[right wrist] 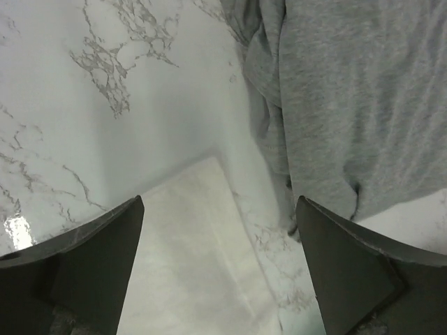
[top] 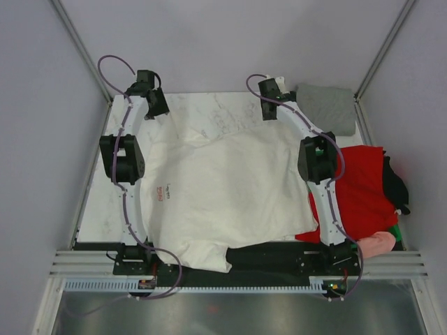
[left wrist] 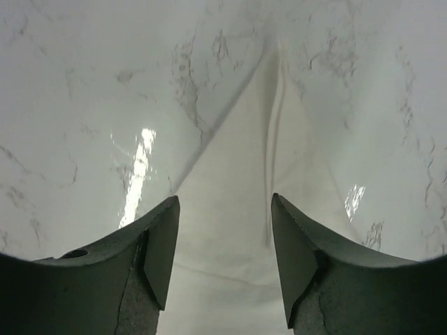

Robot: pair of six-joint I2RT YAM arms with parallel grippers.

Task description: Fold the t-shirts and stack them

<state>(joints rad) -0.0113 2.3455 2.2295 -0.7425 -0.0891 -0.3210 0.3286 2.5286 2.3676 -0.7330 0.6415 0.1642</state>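
Note:
A large white t-shirt (top: 216,188) lies spread flat over the middle of the marble table, a small red label near its left edge. My left gripper (top: 155,108) is open at the shirt's far left corner; the left wrist view shows a white cloth point (left wrist: 237,209) between the spread jaws. My right gripper (top: 271,106) is open at the far right corner; the right wrist view shows a white corner (right wrist: 199,237) between the jaws. A grey folded t-shirt (top: 327,108) lies at the far right, also in the right wrist view (right wrist: 349,105). Red (top: 363,192), black (top: 396,183) and pink (top: 377,244) t-shirts are piled at the right edge.
A bit of green crate (top: 395,234) shows under the pile at the right. Bare marble table (top: 105,202) lies left of the white shirt. Grey walls and metal frame posts enclose the table on three sides.

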